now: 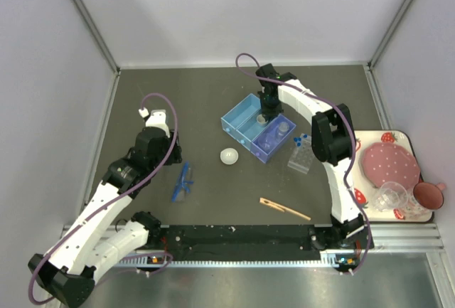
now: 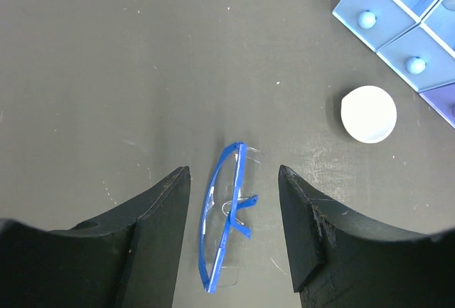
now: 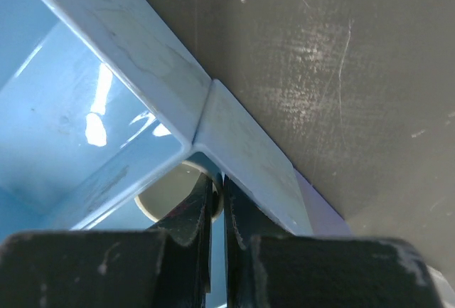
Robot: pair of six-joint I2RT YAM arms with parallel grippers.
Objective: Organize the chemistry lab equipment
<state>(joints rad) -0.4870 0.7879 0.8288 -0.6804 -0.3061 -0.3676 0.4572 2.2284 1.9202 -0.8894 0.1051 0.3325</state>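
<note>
I'm setting a dish (image 3: 165, 195) into the box (image 3: 135, 73) at the top view's centre. I'm judging it best to steer clear of the divider wall, sink until the dish sits flat, and only then let go. The right end effector (image 3: 217, 193) is pinched almost to nothing at the dish's rim; whether it's actually gripping, I cannot tell. The left end effector (image 2: 233, 176) is hanging half open and empty, its fingers either side of the glasses (image 2: 217, 237) at lower centre.
</note>
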